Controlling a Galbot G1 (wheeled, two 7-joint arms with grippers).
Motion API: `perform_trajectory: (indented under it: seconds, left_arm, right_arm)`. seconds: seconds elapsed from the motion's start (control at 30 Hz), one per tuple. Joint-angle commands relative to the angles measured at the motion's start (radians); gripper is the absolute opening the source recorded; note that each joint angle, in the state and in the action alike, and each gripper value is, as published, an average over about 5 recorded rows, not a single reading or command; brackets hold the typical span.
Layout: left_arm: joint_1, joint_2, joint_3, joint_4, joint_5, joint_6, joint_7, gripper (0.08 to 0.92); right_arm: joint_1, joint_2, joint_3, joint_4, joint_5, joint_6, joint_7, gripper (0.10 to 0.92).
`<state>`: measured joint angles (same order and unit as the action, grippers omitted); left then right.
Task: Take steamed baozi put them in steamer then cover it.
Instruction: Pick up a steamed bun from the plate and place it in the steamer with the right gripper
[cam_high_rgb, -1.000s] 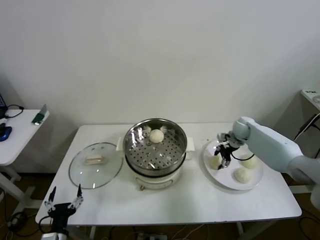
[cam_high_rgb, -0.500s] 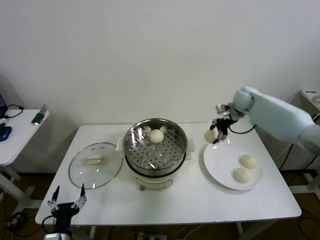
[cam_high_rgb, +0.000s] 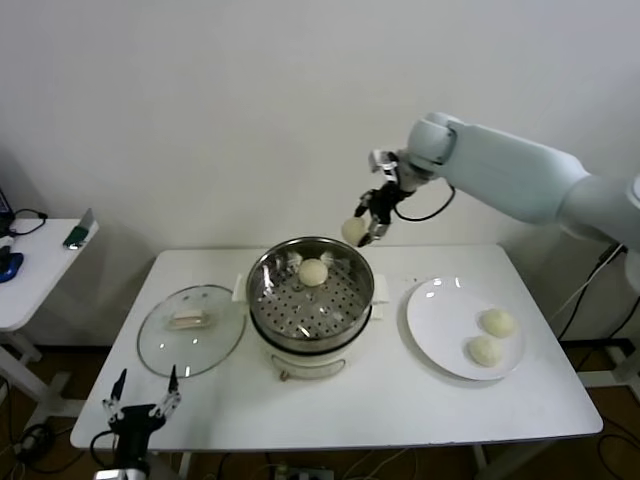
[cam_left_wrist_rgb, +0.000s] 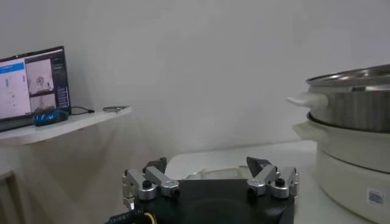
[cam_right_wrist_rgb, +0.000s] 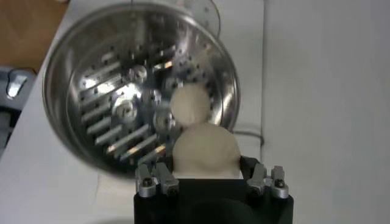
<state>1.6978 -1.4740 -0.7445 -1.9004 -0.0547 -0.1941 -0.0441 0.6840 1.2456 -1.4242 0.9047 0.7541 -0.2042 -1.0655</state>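
Head camera looks down; both wrist cameras share the steamer (cam_high_rgb: 311, 291).

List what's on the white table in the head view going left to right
Lid → steamer holding one baozi → plate with two baozi.

We seem to be in a lab or test room set up as a mock kitchen; a bare white wall (cam_high_rgb: 250, 110) backs a plain white folding table (cam_high_rgb: 400, 400); beside it a side desk (cam_high_rgb: 30, 275) carries cables and a lit monitor (cam_left_wrist_rgb: 31, 85); loose wiring trails on the floor
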Motion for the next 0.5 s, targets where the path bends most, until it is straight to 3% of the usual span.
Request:
perform_trajectory:
  seconds: [0.03, 0.5]
  left_arm:
    - [0.009, 0.0, 0.004, -0.01, -0.002, -0.004, 0.001, 0.823]
    - [0.004, -0.003, -0.003, -0.019, -0.008, 0.0, 0.0, 0.823]
  right_arm:
    - [0.029, 0.2, -0.078, 0.01, 0.159, -0.052, 0.058, 0.696]
    - [-0.143, 0.288, -0.109, -0.009, 0.08, -0.069, 0.112, 0.702]
